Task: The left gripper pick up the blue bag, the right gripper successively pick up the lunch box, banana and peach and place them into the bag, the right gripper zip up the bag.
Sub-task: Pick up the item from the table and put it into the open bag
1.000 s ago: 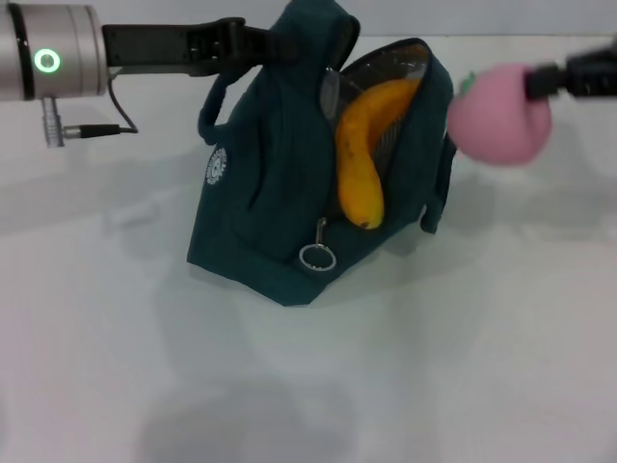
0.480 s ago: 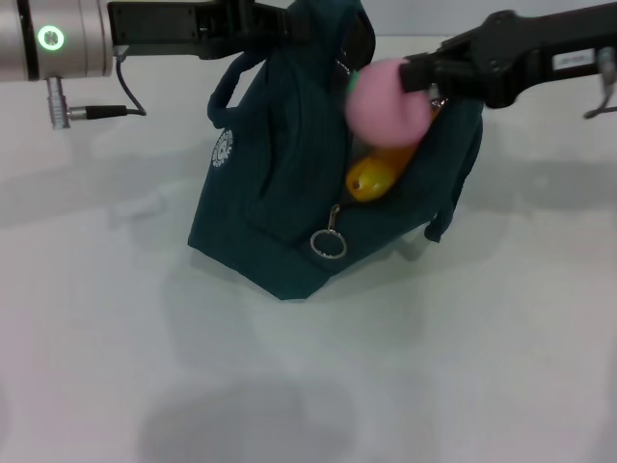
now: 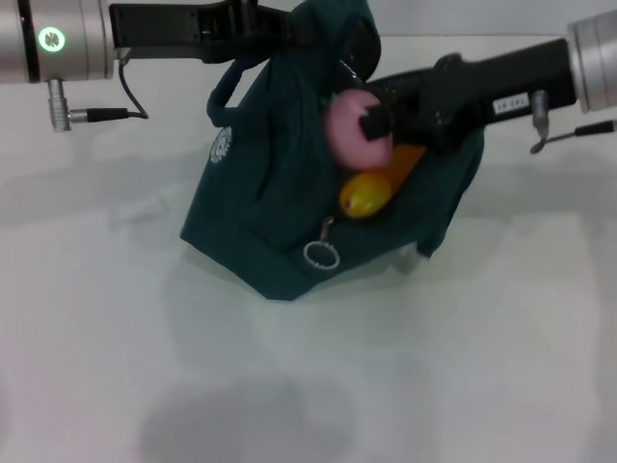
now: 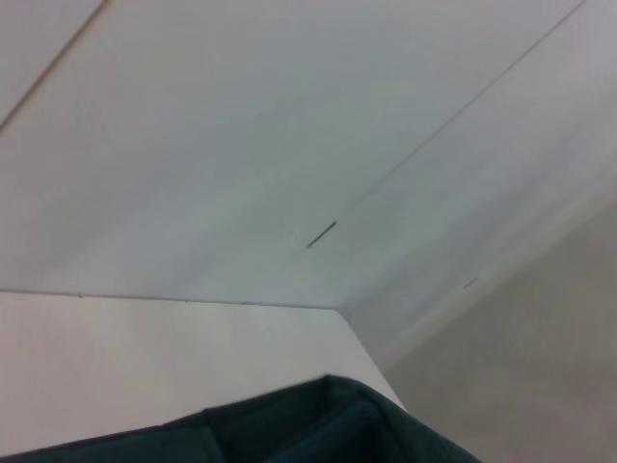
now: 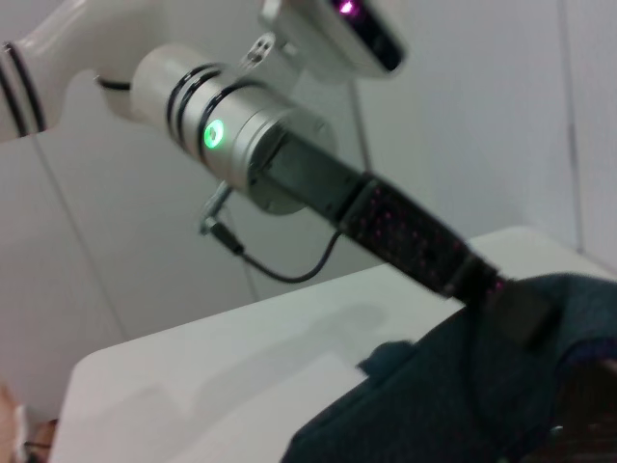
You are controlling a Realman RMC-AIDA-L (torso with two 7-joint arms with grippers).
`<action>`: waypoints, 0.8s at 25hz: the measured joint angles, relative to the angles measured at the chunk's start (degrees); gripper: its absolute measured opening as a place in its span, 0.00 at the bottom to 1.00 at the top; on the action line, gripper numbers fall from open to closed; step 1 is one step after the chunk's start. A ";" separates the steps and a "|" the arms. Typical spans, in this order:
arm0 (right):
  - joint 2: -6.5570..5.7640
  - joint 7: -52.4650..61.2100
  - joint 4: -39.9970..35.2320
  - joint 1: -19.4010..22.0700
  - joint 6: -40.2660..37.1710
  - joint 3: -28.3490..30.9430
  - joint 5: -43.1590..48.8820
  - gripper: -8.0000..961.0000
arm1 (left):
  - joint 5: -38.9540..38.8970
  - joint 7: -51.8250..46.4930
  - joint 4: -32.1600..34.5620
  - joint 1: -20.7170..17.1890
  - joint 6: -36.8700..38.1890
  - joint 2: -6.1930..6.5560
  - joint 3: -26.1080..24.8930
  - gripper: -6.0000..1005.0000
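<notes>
While the blue bag is held up by its top edge in the clamped left gripper, the peach is pinched by the right gripper at the bag's open mouth, above the banana

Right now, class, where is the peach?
In the head view the peach sits at the bag's open mouth, held by the right gripper, just above the banana.
</notes>
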State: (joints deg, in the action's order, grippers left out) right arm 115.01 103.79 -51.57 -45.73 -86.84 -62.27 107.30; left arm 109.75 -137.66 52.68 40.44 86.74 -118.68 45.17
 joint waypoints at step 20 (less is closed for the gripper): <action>1.00 -5.82 8.01 -2.71 5.13 -4.69 -4.23 0.08 | -1.50 -0.77 -0.30 -0.02 0.88 0.29 0.08 0.05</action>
State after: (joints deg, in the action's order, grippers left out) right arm 116.02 97.97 -43.56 -48.43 -81.71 -66.96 103.07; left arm 108.25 -138.43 52.38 40.43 87.62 -118.39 45.25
